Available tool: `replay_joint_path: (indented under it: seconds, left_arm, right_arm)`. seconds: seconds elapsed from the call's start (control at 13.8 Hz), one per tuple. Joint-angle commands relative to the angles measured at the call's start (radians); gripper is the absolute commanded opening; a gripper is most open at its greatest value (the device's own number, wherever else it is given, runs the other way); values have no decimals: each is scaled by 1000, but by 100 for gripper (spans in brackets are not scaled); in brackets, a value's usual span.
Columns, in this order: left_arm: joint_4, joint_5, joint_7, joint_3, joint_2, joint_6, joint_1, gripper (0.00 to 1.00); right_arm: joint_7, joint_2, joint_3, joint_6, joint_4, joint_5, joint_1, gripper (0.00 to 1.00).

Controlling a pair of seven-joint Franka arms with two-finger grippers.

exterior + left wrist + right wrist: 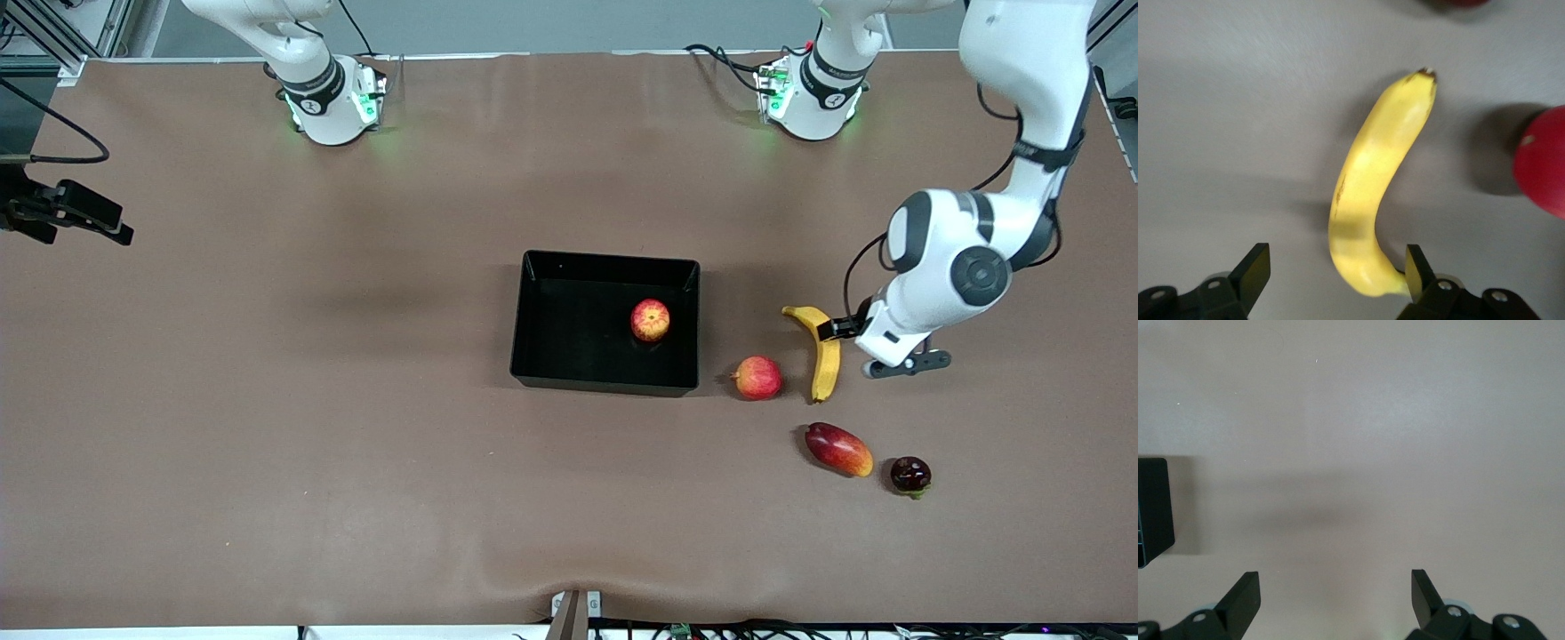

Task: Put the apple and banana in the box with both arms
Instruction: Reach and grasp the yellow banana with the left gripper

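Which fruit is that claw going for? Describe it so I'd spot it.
Start at the black box, then look toward the left arm's end of the table, past the pink-red round fruit. The banana lies there under the left claw: the only long, curved, plain yellow fruit.

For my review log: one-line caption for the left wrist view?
Left claw, open, straddles the banana lying on the table.

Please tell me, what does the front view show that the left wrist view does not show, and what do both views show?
Only the front view shows the box with the apple in it, the whole mango, a dark fruit and both arm bases. Only the left wrist view shows the left tool from close, its fingers open on either side of the banana's end. Both show the banana on the table and the pink-red fruit beside it.
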Motion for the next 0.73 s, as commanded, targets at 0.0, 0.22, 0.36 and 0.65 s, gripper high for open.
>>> replay_joint_path:
  seconds: [0.0, 0.22, 0.36, 0.65]
  left_arm:
    - [14, 0, -5, 3, 65, 25, -5, 85]
    - [21, 0, -7, 3, 91, 26, -5, 40]
    - [21, 0, -4, 1, 73, 14, -5, 0]
    - [24, 0, 18, -14, -71, -165, -2, 0]
  right_arm:
    - [5, -5, 13, -10, 4, 17, -21, 100]
    - [3, -5, 13, -12, 4, 17, -21, 100]
    - [3, -5, 13, -26, 4, 17, -21, 100]
    - [3, -5, 10, -30, 4, 17, -23, 100]
